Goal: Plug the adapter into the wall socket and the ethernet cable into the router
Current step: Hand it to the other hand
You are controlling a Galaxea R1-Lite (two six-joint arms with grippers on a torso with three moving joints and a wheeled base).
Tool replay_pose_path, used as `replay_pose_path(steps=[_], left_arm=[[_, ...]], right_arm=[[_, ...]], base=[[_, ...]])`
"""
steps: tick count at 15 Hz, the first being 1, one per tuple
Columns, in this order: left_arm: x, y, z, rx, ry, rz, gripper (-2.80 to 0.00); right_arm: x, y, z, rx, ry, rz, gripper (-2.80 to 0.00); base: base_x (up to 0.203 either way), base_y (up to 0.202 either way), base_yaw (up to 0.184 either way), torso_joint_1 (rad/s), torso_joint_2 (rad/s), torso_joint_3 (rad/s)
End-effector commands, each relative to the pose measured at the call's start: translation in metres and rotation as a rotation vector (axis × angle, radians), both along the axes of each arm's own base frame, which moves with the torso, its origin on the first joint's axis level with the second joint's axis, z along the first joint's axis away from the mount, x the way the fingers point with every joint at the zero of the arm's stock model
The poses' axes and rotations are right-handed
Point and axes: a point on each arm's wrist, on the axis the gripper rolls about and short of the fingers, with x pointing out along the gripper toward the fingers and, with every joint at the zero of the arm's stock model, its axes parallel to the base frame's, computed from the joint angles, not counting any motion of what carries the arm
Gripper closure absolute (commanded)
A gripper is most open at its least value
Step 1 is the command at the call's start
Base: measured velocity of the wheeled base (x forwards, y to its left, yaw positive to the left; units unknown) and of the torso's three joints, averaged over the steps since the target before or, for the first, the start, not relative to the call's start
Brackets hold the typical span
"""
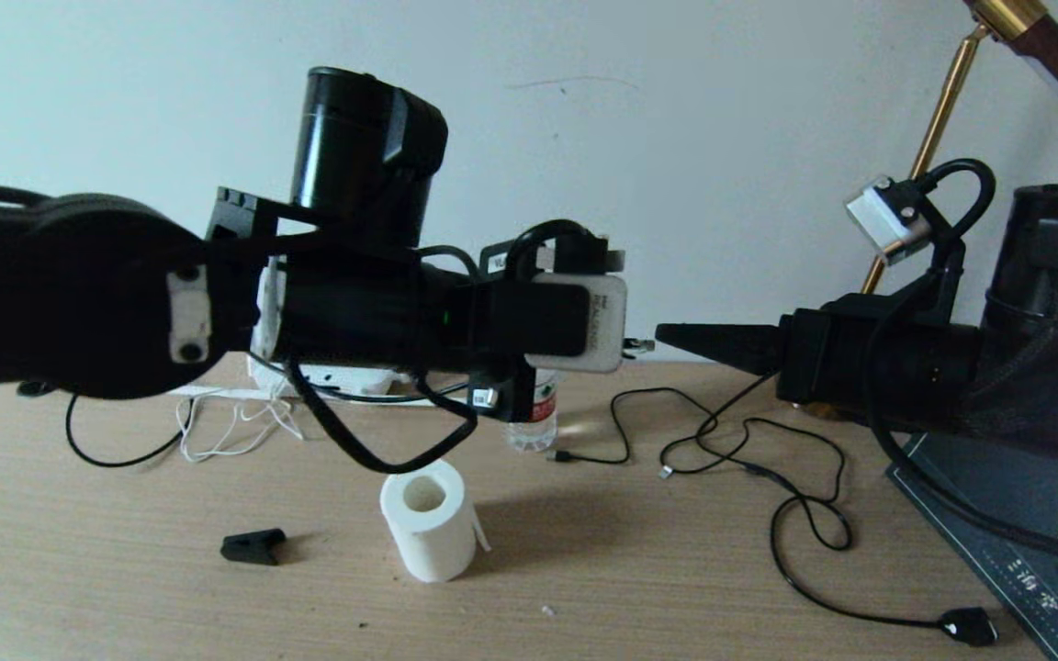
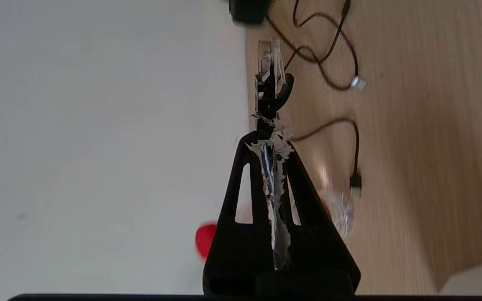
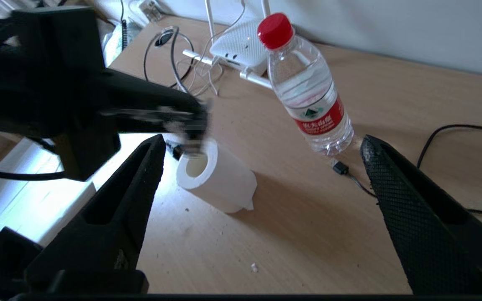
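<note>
My left gripper is shut on the black ethernet cable, whose clear clip connector sticks out past the fingertips. In the head view this gripper hovers high above the middle of the desk, and the connector points right. Just right of it, my right gripper points left at the connector, tip to tip. Its jaws stand wide open and empty. The white router with stick antennas lies at the back of the desk, mostly hidden behind my left arm in the head view. The adapter lies at the back left of the desk, and the wall socket is just beyond it.
A white paper roll stands on the wooden desk below my grippers, with a small black piece to its left. A water bottle stands behind the roll. Black USB cables sprawl at right beside a dark mat.
</note>
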Motion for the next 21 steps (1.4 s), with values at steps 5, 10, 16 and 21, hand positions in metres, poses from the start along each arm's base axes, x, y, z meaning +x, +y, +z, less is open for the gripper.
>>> replay_pose_path(steps=[5, 10, 16, 21], left_arm=[[0.006, -0.017, -0.01, 0.021, 0.011, -0.017, 0.0], [0.006, -0.018, -0.008, 0.016, 0.006, -0.018, 0.0], [0.006, -0.017, -0.005, 0.0, -0.01, -0.017, 0.0], [0.001, -0.02, -0.005, 0.001, -0.009, -0.032, 0.0]], right_arm=[[-0.001, 0.0, 0.0, 0.004, 0.0, 0.0, -2.8], [-0.002, 0.0, 0.0, 0.006, 0.005, -0.011, -2.8], [-0.006, 0.007, -0.009, 0.043, -0.016, 0.02, -2.8], [-0.005, 0.009, -0.01, 0.043, -0.01, 0.025, -2.8]], base=[[0.0, 0.0, 0.0, 0.0, 0.0, 0.0], [0.0, 0.0, 0.0, 0.0, 0.0, 0.0], [0.0, 0.0, 0.0, 0.0, 0.0, 0.0], [0.0, 0.0, 0.0, 0.0, 0.0, 0.0]])
